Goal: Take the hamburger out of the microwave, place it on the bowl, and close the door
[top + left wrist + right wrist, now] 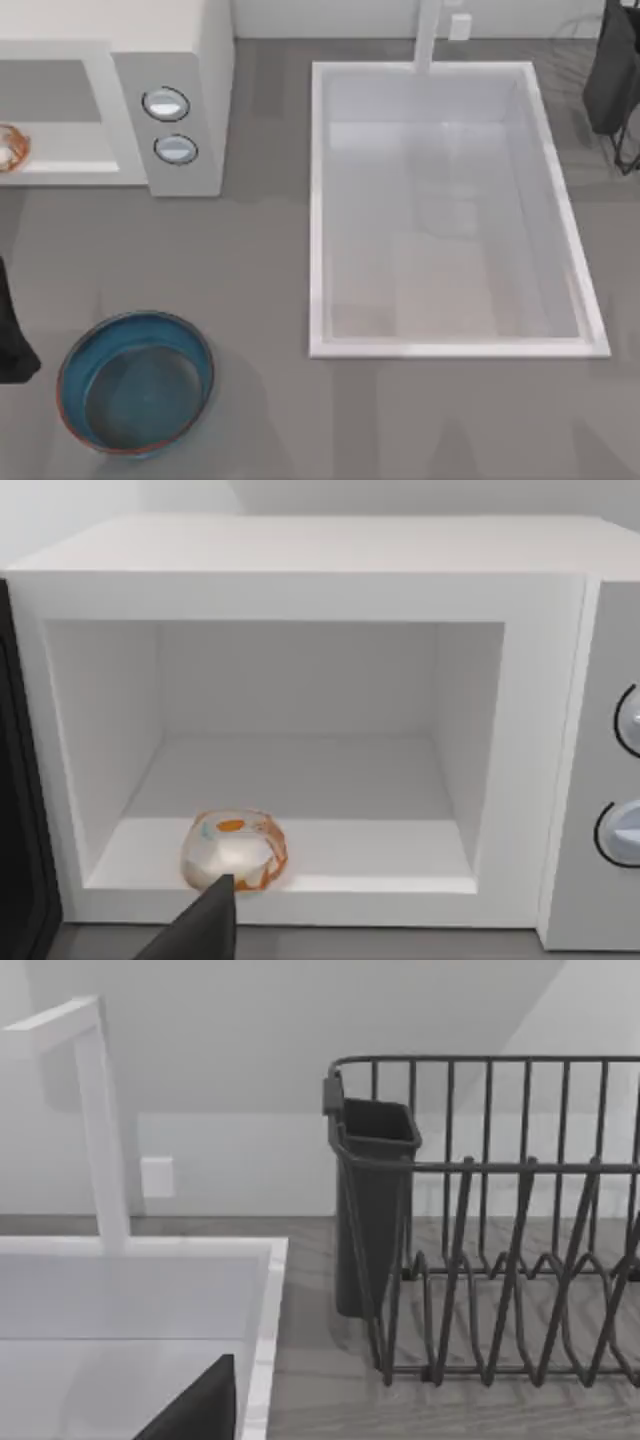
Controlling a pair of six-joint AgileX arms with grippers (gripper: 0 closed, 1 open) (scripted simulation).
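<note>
Cream and orange, the hamburger (235, 851) is sitting at the front edge of the microwave (300, 570) cavity floor, at the far left of the top view. I'm judging it light, soft and squashy, best pinched gently across its sides. My left gripper (205, 925) is hovering just before it; I cannot tell its finger state. The bowl (70, 352) is waiting at lower left. My right gripper (200, 1405) is parked by the sink (320, 200) and dish rack (480, 1170).

surface: grey table (260, 250) | right of centre: large white rectangular sink (320, 200) with white faucet (427, 35) at its far edge | far right: dark wire dish rack (500, 1260) with dark cutlery cup (370, 1210) | far: plain white wall (250, 1050) with small white outlet (157, 1176)
</note>
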